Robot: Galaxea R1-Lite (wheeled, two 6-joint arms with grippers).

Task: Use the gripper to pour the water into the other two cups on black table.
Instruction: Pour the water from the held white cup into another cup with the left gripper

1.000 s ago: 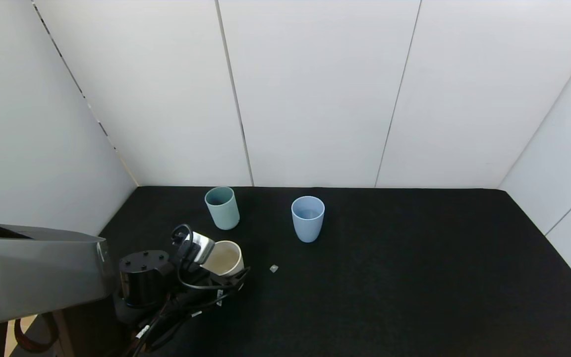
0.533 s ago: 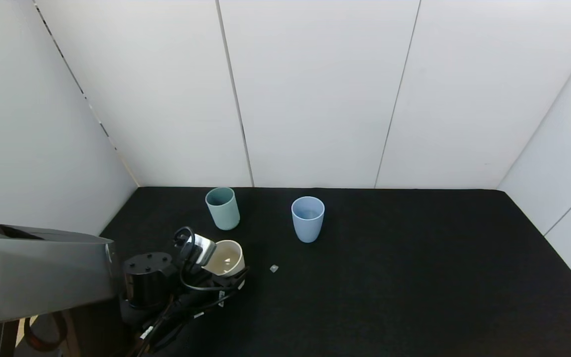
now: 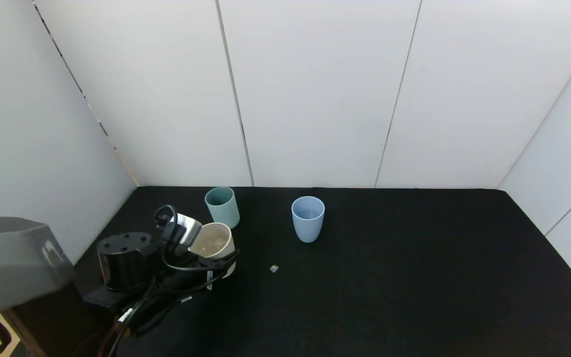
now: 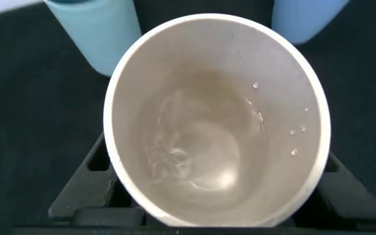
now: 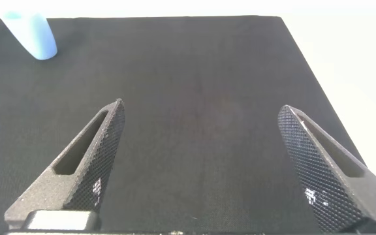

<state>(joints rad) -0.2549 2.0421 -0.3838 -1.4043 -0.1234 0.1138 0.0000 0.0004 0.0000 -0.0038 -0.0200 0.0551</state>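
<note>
My left gripper is shut on the cream-white cup and holds it slightly tilted, just in front of and left of the teal-green cup. The light blue cup stands upright further right on the black table. In the left wrist view the cream cup fills the frame, with a thin sheen of water at its bottom and droplets on its wall. The teal cup and the blue cup show beyond it. My right gripper is open and empty over bare table.
A small pale scrap lies on the table right of the held cup. White panel walls close the table at the back and both sides. The blue cup shows far off in the right wrist view.
My left gripper has lifted the cream cup off the table and slightly to the left. The teal and blue cups have not moved.
</note>
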